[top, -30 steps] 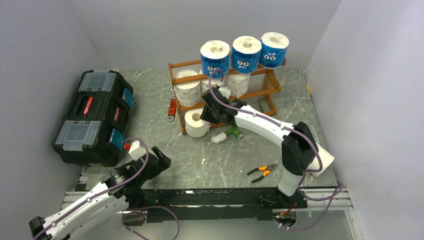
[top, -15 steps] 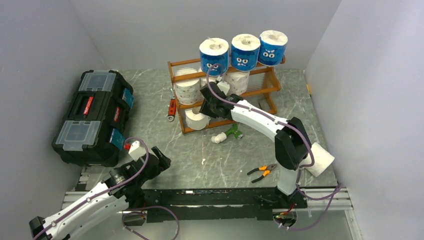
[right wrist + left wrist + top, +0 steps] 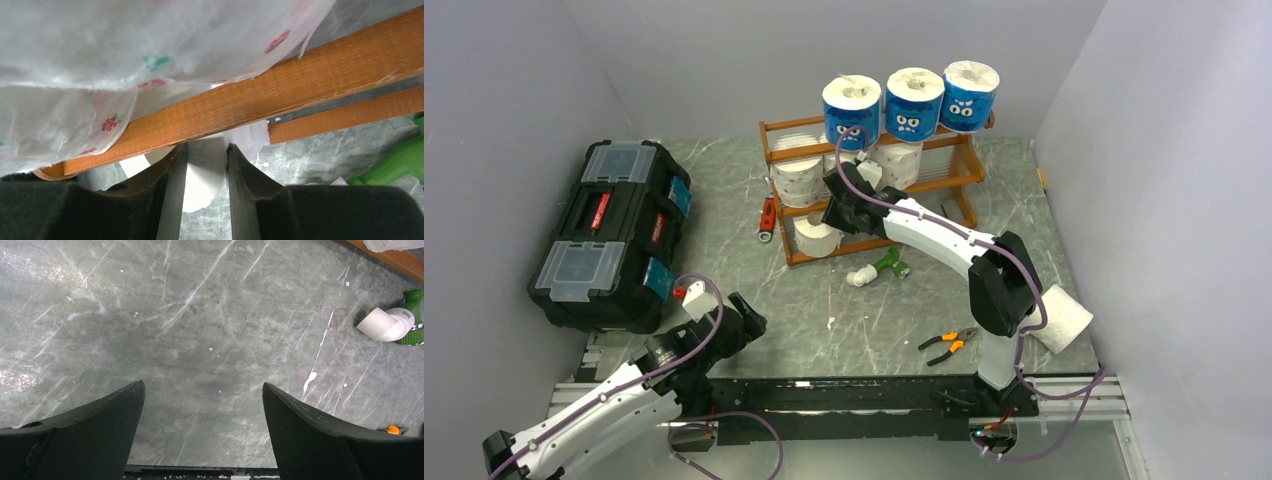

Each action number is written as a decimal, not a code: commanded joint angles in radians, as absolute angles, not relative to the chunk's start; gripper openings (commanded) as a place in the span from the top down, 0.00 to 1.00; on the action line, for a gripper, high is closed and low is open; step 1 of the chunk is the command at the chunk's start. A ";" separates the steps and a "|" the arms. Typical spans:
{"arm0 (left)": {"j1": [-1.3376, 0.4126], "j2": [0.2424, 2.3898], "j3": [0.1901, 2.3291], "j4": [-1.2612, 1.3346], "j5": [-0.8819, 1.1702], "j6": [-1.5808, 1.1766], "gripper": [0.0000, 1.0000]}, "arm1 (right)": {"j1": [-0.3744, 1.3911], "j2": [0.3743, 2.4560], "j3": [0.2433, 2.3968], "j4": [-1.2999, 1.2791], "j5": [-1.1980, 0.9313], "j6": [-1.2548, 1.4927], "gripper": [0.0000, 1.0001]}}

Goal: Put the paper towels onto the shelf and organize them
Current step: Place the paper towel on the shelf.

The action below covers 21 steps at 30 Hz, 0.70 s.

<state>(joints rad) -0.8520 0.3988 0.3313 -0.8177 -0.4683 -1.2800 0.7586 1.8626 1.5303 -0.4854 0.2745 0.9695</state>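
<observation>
As the rolls lie, the task is judged to be well past its middle. Three blue-wrapped rolls (image 3: 852, 108) stand in a row along the top tier of the shelf (image 3: 954, 183), in the upper centre of the top view. On the middle tier two plain white rolls (image 3: 799, 182) are plainly seen, one at the left end and one toward the right. Whether a third stands between them, behind the right arm, cannot be told.

At the left end of the lowest tier one more white roll (image 3: 812, 238) is held by the right gripper (image 3: 206, 165). In the right wrist view its fingers (image 3: 172, 190) are drawn close together and clamped on the paper wall of that roll, just under an orange-brown rail of the shelf. The roll is not yet released, so the step in hand is taken to be its setting-down.

One loose white roll (image 3: 1064, 318) lies on the table (image 3: 724, 210) at the lower right of the top view, beside the right arm's base. It is judged to be the last one to be shelved. The left gripper (image 3: 202, 387) is held low over bare table at the lower left, its fingers spread wide apart with nothing between them.

Besides the rolls, there are counted:
- one black toolbox (image 3: 609, 235) at the left
- one green-and-white tool (image 3: 879, 268) in front of the shelf
- one pair of orange-handled pliers (image 3: 949, 340)
- one red-handled tool (image 3: 768, 215) by the shelf's left post
</observation>
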 commanded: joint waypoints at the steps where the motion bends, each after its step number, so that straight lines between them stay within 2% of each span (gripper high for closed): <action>1: -0.849 0.415 0.340 -0.780 -0.470 -1.292 0.07 | 0.750 1.861 1.534 -0.415 0.240 0.971 0.97; 10: -0.849 0.413 0.338 -0.778 -0.463 -1.295 0.07 | 0.750 1.843 1.518 -0.424 0.235 0.975 0.76; 21: -0.850 0.412 0.337 -0.777 -0.453 -1.294 0.07 | 0.751 1.819 1.488 -0.432 0.231 0.989 0.60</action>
